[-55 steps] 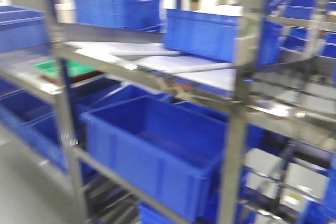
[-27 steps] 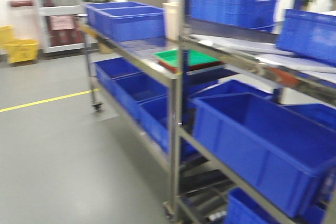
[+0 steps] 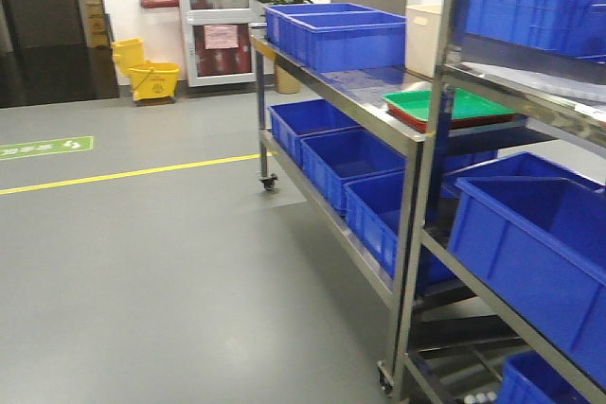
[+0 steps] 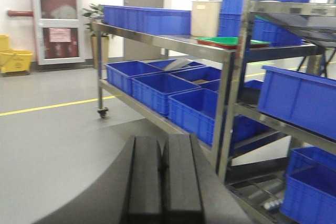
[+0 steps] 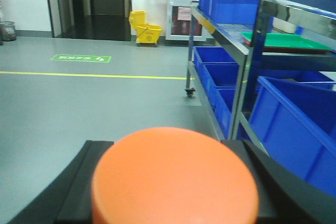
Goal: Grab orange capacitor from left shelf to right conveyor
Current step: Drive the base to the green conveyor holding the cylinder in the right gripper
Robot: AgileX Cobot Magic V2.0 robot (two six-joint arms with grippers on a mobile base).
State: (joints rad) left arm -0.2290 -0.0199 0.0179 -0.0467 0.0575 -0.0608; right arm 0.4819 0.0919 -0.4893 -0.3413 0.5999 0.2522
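Clasping smooth orange capacitor [image 5: 175,174] (round top), right tool [image 5: 176,187]

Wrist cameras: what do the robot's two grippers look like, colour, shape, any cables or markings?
The left gripper has two matte black fingers, long flat bars with squared tips, on a rounded black base. The right gripper is the same black; only wedge-shaped parts of its fingers show. No cables or markings are visible on either.

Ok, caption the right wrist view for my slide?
Right gripper holds the orange capacitor, steel shelf of blue bins alongside.
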